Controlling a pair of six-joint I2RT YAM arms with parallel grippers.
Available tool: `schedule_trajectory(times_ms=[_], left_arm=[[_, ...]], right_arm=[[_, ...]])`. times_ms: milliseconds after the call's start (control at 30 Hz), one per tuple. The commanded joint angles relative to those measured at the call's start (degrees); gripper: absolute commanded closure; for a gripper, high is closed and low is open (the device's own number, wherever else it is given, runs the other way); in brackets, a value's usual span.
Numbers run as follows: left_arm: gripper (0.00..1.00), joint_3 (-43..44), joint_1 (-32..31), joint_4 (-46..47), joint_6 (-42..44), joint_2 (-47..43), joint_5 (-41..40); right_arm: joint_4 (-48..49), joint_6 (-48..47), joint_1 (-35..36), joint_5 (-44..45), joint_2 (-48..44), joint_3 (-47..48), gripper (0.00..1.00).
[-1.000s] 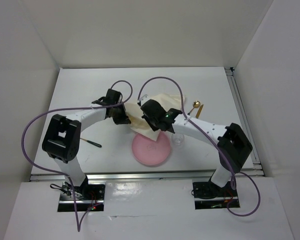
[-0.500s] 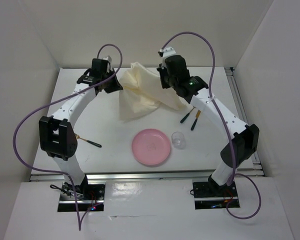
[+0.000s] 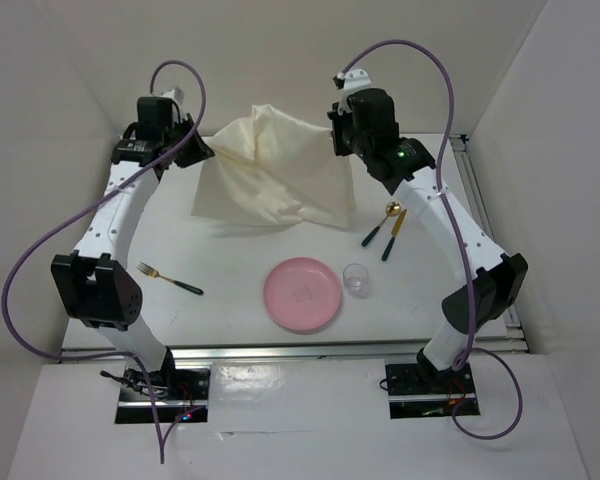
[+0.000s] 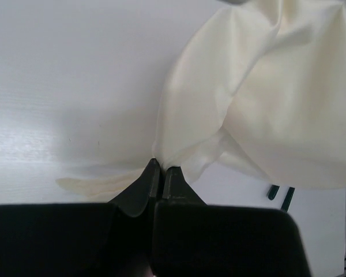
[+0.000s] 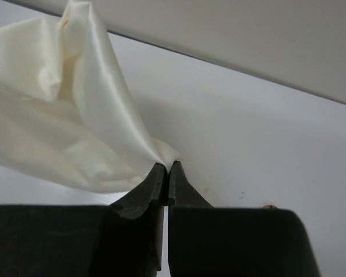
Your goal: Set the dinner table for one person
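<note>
The cream cloth mat [image 3: 275, 170] hangs stretched above the far half of the white dinner table [image 3: 230, 300]. My left gripper [image 3: 202, 152] is shut on its left corner, seen in the left wrist view [image 4: 161, 164] with the cloth [image 4: 277, 115] spreading right. My right gripper [image 3: 338, 135] is shut on the right corner, seen in the right wrist view [image 5: 166, 167] with the cloth [image 5: 63, 127] trailing left. A pink plate [image 3: 302, 294], a clear glass [image 3: 356, 280], a gold spoon [image 3: 379, 223], a knife [image 3: 393, 235] and a fork [image 3: 169, 279] lie on the table.
White walls close in the table at the back and sides. A metal rail [image 3: 485, 230] runs along the right edge and another along the near edge. Purple cables loop above both arms.
Both arms have lifted the cloth from near the plate to the far side and pulled apart, spreading it wide. The spoon, knife and fork now show uncovered.
</note>
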Motion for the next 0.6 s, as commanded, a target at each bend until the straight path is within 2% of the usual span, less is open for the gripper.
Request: schedule_trajectory(times_ms=[0, 133, 333, 433, 533, 567], left_arm=[[1.00, 5.9, 2.2, 1.5, 2.3, -4.0, 0.8], [1.00, 11.8, 3.5, 1.0, 2.3, 0.1, 2.2], [1.00, 25.3, 4.0, 3.2, 0.6, 10.0, 4.7], [1.00, 30.7, 5.2, 6.1, -1.5, 14.7, 8.8], [1.00, 29.3, 6.5, 12.4, -3.0, 14.7, 12.7], [1.00, 26.0, 7.1, 13.9, -3.0, 14.0, 13.4]], right_arm=[[0.8, -1.5, -2.6, -0.3, -3.0, 4.4, 1.00], [3.4, -2.1, -6.7, -2.2, 1.5, 7.7, 1.00], [14.1, -2.1, -12.4, -4.5, 8.5, 13.7, 1.00], [19.1, -2.1, -13.9, -4.5, 11.0, 15.5, 1.00], [27.1, -2.7, -13.9, -5.5, 7.5, 8.3, 1.00], [31.5, -3.4, -14.4, -5.5, 3.8, 1.3, 1.00]])
